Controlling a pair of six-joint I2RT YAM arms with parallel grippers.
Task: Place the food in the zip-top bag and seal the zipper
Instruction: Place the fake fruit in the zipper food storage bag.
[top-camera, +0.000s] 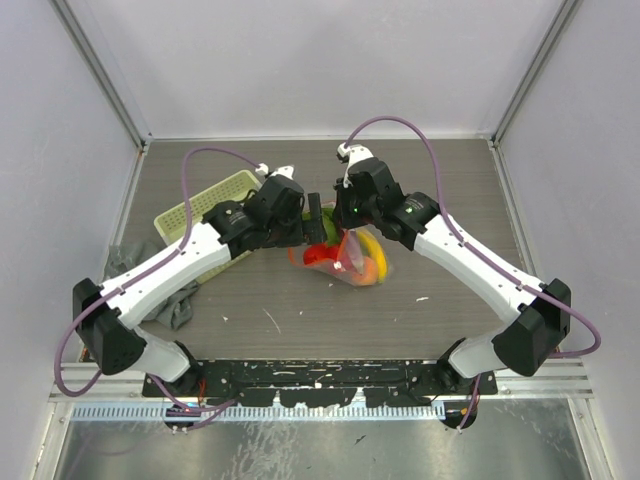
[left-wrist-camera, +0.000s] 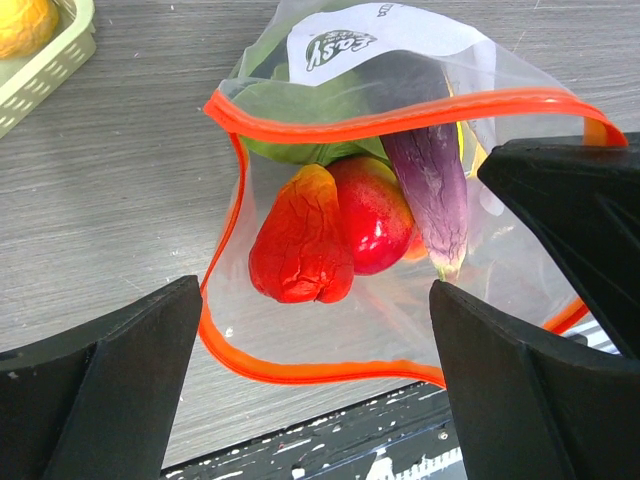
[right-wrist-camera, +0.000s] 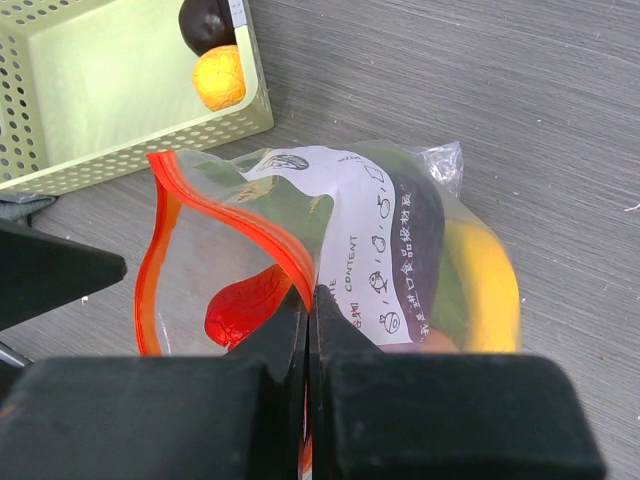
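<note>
Zip-top bag (top-camera: 352, 262) lies at the middle of the wooden table (top-camera: 300, 310), just right of the yellow-green mesh basket (right-wrist-camera: 100, 100), with its mouth gaping toward your left arm. Your right gripper (right-wrist-camera: 308, 305) is pressed together, pinching one lip of the red-orange zipper (left-wrist-camera: 330, 130). Your left gripper (left-wrist-camera: 315, 300) is spread wide at the mouth, a finger on either side, gripping nothing. Inside the bag you have a red pepper (left-wrist-camera: 300, 250), a red fruit (left-wrist-camera: 378, 215), a purple eggplant (left-wrist-camera: 432, 190), a green leaf (left-wrist-camera: 300, 105) and a yellow banana (right-wrist-camera: 485, 285). An orange piece (right-wrist-camera: 220, 78) and a dark brown piece (right-wrist-camera: 205, 22) sit in a corner of the basket.
</note>
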